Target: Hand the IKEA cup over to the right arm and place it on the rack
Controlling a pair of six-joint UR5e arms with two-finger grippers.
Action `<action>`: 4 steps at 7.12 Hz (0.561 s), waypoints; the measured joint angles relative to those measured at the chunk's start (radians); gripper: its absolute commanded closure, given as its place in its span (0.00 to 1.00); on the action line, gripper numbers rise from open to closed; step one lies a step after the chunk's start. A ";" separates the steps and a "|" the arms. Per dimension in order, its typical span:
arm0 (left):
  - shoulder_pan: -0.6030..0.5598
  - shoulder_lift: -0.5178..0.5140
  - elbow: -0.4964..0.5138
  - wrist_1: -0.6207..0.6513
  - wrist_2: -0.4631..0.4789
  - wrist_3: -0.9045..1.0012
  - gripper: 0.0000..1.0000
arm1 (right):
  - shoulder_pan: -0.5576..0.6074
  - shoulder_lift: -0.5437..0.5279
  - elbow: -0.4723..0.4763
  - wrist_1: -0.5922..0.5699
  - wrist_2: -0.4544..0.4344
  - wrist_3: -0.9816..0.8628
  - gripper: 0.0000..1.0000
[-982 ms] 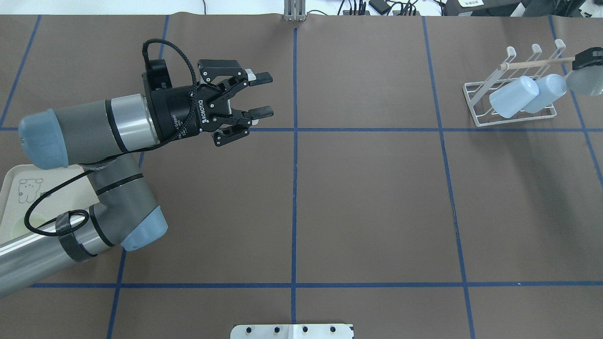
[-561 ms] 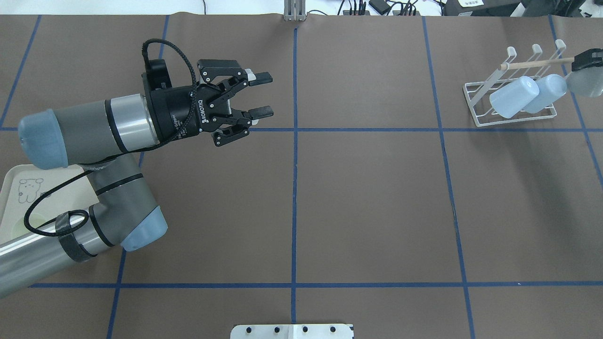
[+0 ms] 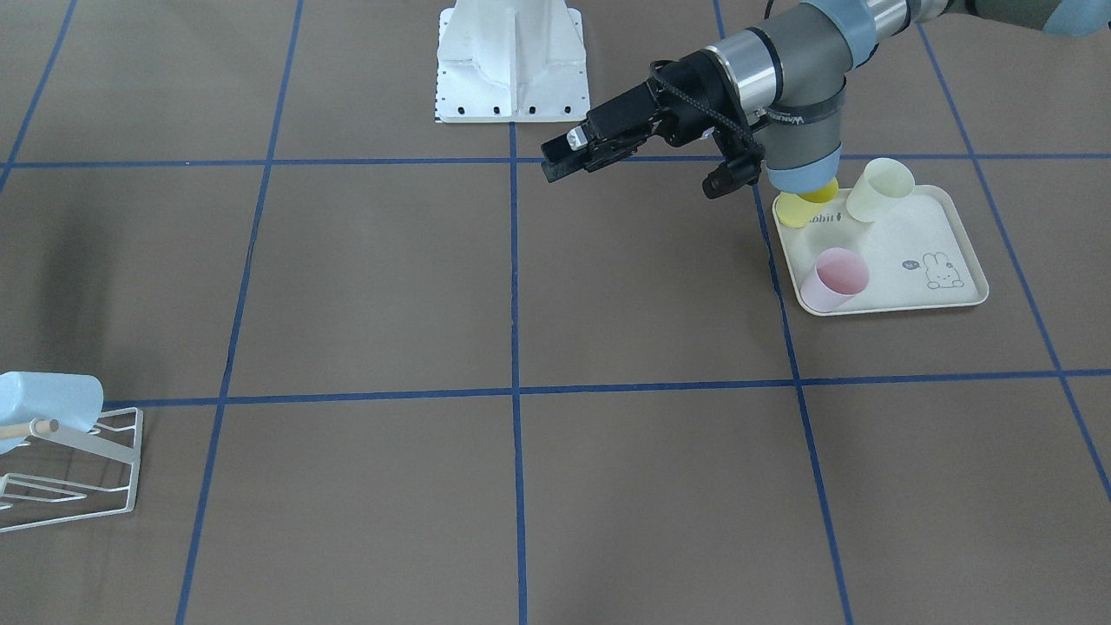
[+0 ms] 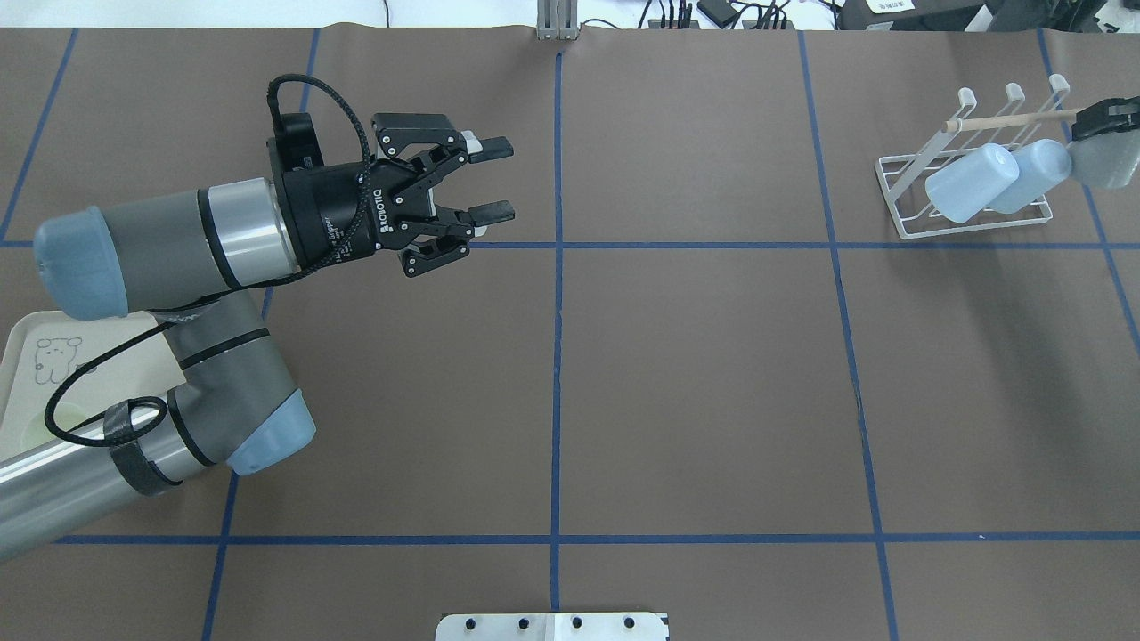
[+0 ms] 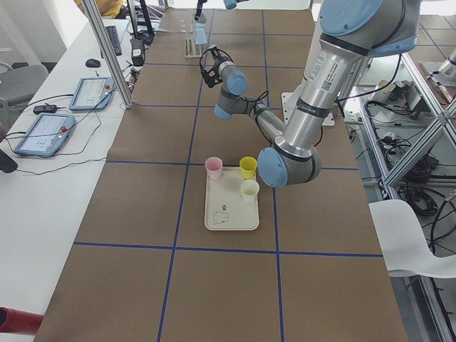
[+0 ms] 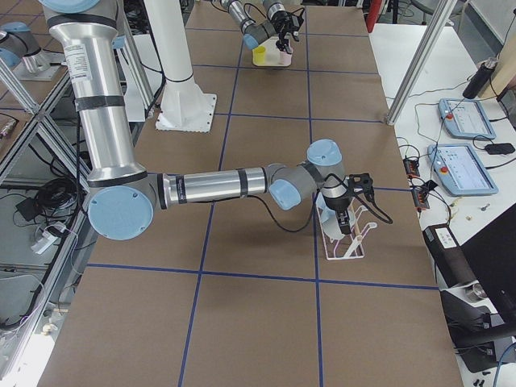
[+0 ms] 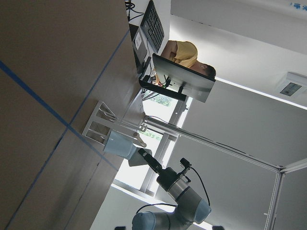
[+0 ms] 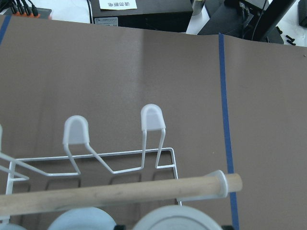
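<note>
Already past the handover, it seems: the right gripper (image 4: 1107, 118) is clamped on the pale grey cup (image 4: 1104, 165), held slanted just beside the right end of the rack (image 4: 966, 94) (it and its two seated cups (image 4: 971, 182) lie toward the robot's left). Left gripper (image 4: 490, 178) hangs spread, empty, well apart.

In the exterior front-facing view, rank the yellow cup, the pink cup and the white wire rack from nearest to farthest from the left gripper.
From the left gripper:
1. yellow cup, on the tray corner nearest the arm.
2. pink cup, at the tray's camera-side edge.
3. white wire rack, far across the table, at the view's lower left.
</note>
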 measured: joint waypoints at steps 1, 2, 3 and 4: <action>0.000 0.001 0.001 0.000 0.000 0.000 0.33 | 0.000 0.001 -0.002 0.000 0.000 0.000 0.01; 0.001 0.001 0.001 0.000 0.000 0.000 0.33 | 0.000 0.002 -0.003 0.000 -0.001 0.001 0.01; 0.001 0.001 0.001 0.000 0.001 0.000 0.33 | 0.000 0.003 -0.004 0.000 0.000 0.002 0.01; 0.000 0.001 0.002 0.000 0.000 0.015 0.33 | 0.000 0.004 -0.003 0.000 0.003 0.003 0.01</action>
